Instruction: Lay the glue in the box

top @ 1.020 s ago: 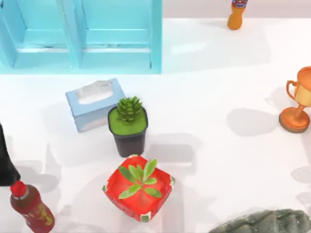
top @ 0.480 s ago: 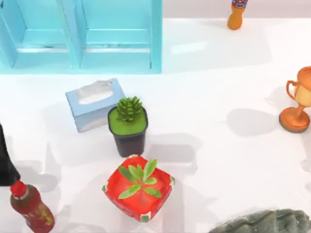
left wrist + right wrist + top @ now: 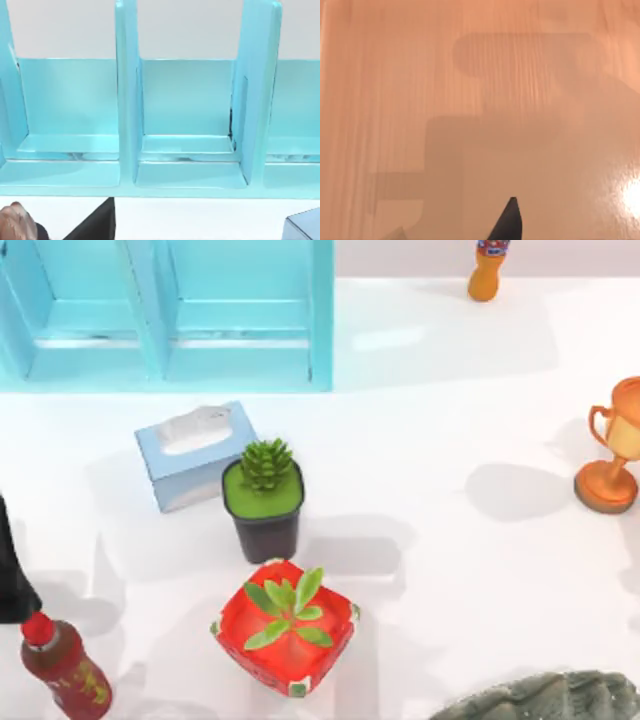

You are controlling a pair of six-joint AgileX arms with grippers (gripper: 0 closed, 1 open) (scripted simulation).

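A white desk (image 3: 450, 570) holds a turquoise box (image 3: 165, 315) far left, with a tissue box (image 3: 192, 453), two potted plants, a sauce bottle (image 3: 62, 665) and a trophy (image 3: 612, 450) around it. The glue's place and each claw's state: cannot tell.

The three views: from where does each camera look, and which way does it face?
Top view: above the table, looking down; left arm at its left edge.
Left wrist view: faces the blue box; dark gripper part.
Right wrist view: faces a wooden surface; dark fingertip.
Shared: top and left wrist views both show the blue box.
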